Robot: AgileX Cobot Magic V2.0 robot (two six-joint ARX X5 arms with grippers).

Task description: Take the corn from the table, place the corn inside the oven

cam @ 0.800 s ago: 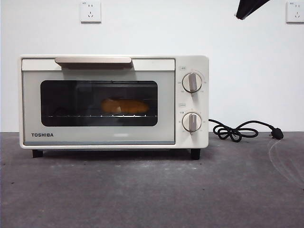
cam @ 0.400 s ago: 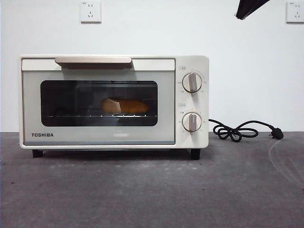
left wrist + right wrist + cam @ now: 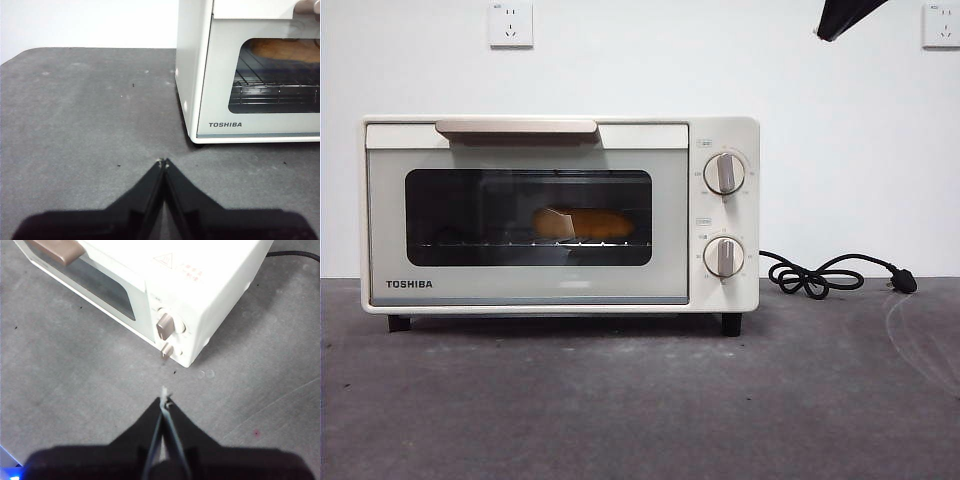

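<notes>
The cream-white oven (image 3: 560, 215) stands on the dark grey table (image 3: 640, 400) with its glass door closed. Through the glass the yellow-orange corn (image 3: 582, 224) lies on the wire rack inside; the left wrist view shows the corn (image 3: 282, 49) behind the door too. My left gripper (image 3: 163, 162) is shut and holds nothing, low over the table beside the oven's (image 3: 250, 75) left front corner. My right gripper (image 3: 164, 399) is shut and holds nothing, high above the table in front of the oven's (image 3: 165, 285) knob side. A black arm tip (image 3: 845, 15) shows at the top right of the front view.
A black power cord (image 3: 830, 275) with its plug lies coiled on the table to the right of the oven. Two wall sockets (image 3: 510, 24) sit high on the white wall behind. Two cream-white knobs (image 3: 724, 173) with light-brown grips are on the oven's right panel.
</notes>
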